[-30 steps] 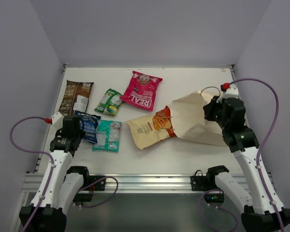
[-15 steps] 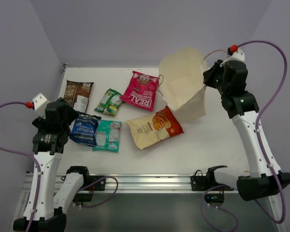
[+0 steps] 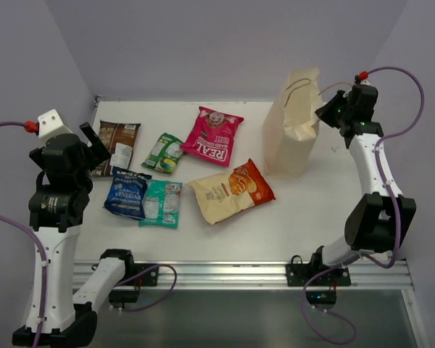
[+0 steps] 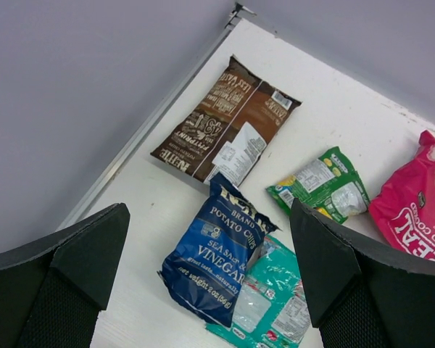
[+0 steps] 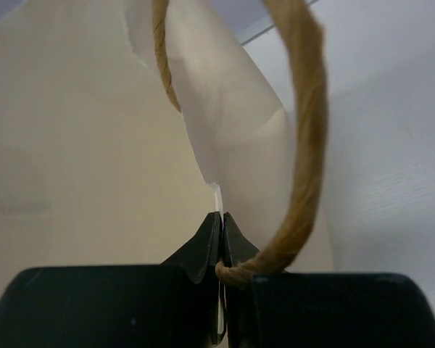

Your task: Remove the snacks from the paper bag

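Note:
The paper bag [image 3: 292, 127] stands upright at the back right, with my right gripper [image 3: 328, 110] shut on its top rim. In the right wrist view the jaws [image 5: 222, 217] pinch the paper edge of the bag [image 5: 80, 145] beside a cord handle [image 5: 304, 138]. Several snacks lie flat on the table: dark brown [image 3: 114, 145], green [image 3: 163, 152], magenta [image 3: 214, 136], cream-and-orange [image 3: 230, 191], blue [image 3: 127, 194] and teal [image 3: 162, 203]. My left gripper [image 3: 93, 145] hangs open and empty high above the blue packet [image 4: 217, 257].
The left wrist view also takes in the dark brown packet [image 4: 225, 119], the green one [image 4: 322, 185], the magenta one [image 4: 413, 210] and the teal one [image 4: 272, 304]. The table's left rail [image 4: 138, 141] runs close to the brown packet. Grey walls close in three sides.
My right arm has lifted the bag from lying on its side to upright, leaving the cream-and-orange packet on the table. My left gripper opened and rose away from the blue packet.

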You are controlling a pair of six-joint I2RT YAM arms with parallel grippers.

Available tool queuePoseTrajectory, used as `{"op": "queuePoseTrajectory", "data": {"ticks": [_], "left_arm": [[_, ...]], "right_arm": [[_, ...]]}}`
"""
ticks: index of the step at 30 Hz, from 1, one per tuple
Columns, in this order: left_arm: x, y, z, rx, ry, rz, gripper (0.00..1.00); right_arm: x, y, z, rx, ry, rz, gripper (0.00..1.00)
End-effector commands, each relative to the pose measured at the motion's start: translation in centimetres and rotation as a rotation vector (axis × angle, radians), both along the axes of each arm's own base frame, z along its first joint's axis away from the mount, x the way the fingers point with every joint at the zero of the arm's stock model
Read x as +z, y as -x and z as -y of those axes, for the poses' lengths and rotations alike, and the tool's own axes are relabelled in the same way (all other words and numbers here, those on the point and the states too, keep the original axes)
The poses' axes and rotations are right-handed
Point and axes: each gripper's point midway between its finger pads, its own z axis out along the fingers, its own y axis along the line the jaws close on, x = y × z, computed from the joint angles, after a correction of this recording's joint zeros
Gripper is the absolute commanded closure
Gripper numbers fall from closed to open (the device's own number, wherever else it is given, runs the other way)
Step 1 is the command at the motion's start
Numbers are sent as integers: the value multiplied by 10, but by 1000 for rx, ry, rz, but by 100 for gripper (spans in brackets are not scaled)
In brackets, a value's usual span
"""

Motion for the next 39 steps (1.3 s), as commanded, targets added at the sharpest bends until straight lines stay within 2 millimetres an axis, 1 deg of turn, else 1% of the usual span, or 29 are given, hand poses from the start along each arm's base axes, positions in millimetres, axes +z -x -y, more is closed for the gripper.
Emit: {"op": "queuePoseTrajectory", "data": {"ticks": [1,5,6,8,9,10,11,12,14,17,18,19,20,21,22,23,24,26,27,28,30,31,33,34,35,36,37,38,39], "left_arm": [[39,-5,5,-57,-50,73,0],[59,-5,5,-57,-61,110,0],[59,-7,5,-58,-64,109,0],[62,-9,6,-63,-74,107,0],[62,-9,5,-62,-76,106,0],[62,-9,6,-62,-78,106,0],[64,-10,6,-65,-81,107,0],[65,-10,6,-67,-82,108,0],[66,-11,7,-71,-84,109,0],[70,-13,9,-81,-82,116,0],[76,-13,10,-89,-79,130,0],[79,-12,12,-95,-78,136,0],[81,-12,13,-99,-77,141,0],[88,-10,13,-101,-75,160,0],[91,-9,16,-112,-71,167,0],[96,-6,17,-118,-69,181,0],[100,-4,18,-125,-67,194,0],[113,4,23,-148,-54,236,0],[118,8,27,-168,-48,254,0],[126,12,32,-198,-44,280,0],[140,26,38,-236,-43,333,0],[152,37,40,-264,-49,376,0],[165,48,42,-293,-56,423,0],[171,55,41,-298,-70,445,0],[179,67,38,-305,-72,483,0],[183,73,38,-316,-76,501,0],[188,84,34,-317,-87,532,0],[190,90,31,-316,-93,547,0],[191,95,29,-315,-99,557,0]], "right_arm": [[1,12,1,53,-2,-4,99],[15,24,10,37,66,5,88],[22,24,11,39,84,15,86],[23,29,15,23,106,-10,84],[29,30,18,14,121,-5,82],[27,34,21,6,137,-28,82],[30,35,25,-12,155,-29,81],[35,36,26,-6,175,-20,76],[43,41,26,-3,187,-9,72],[59,49,26,-4,203,7,54],[69,51,25,2,208,26,47],[72,57,24,8,208,18,33],[79,62,21,16,209,27,27],[98,70,20,15,215,65,21],[104,79,17,24,209,67,13],[114,86,15,24,208,85,9],[137,103,12,17,212,146,6],[158,123,11,-2,225,216,1],[177,145,7,-11,231,283,1],[187,154,6,-18,238,321,1],[203,173,3,-26,249,378,1],[215,189,-3,-15,262,425,1],[229,205,-12,9,289,476,1],[238,220,-15,14,302,515,1],[244,228,-15,7,316,538,1],[247,236,-17,16,339,558,1],[255,254,-23,35,340,608,1],[259,263,-23,31,350,634,1],[258,269,-22,36,379,649,1]]}}
